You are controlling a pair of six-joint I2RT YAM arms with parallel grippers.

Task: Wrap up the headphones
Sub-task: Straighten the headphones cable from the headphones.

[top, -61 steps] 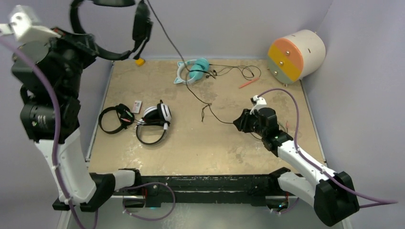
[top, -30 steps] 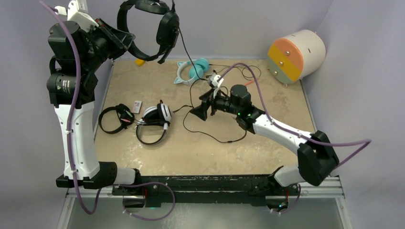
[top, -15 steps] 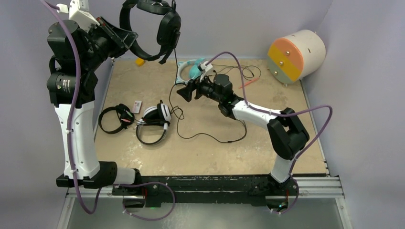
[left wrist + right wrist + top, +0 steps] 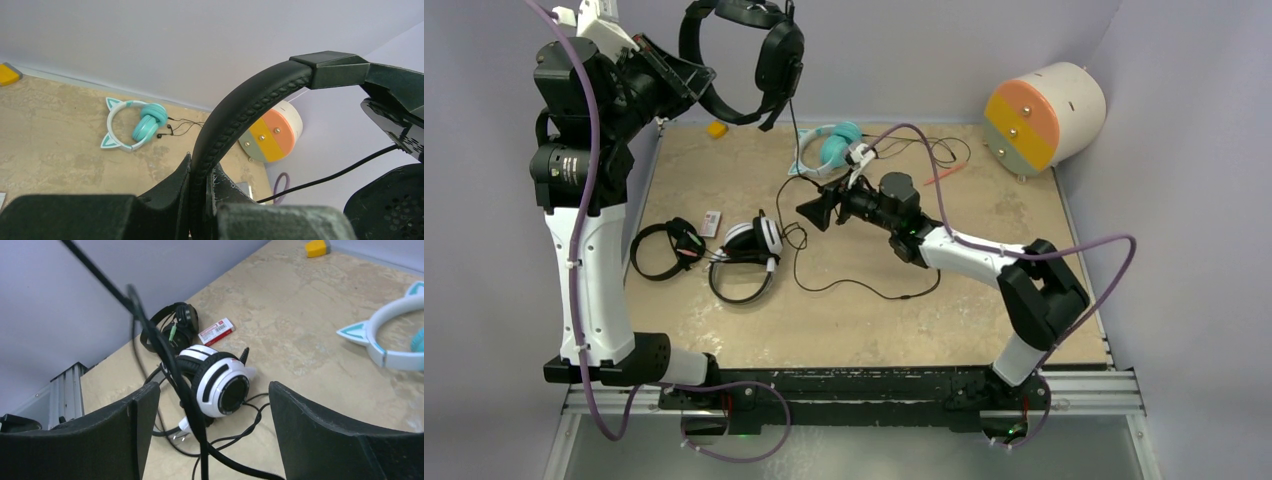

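Your left gripper (image 4: 201, 172) stays clamped on the padded headband of the all-black over-ear headset (image 4: 779, 60), held high over the far left corner of the sandy tabletop (image 4: 724, 330), much as half a second ago. Its thin black cable (image 4: 166, 362) hangs down and loops on the table. Your right gripper (image 4: 816, 212) has drawn slightly nearer since then, and its jaws stand wide apart with that cable running between them, not pinched. Beneath lie the white-and-black headset (image 4: 220, 382) and the black red-accented headset (image 4: 172, 325) beyond it; the teal cat-eared headset (image 4: 829, 148) rests near the far edge
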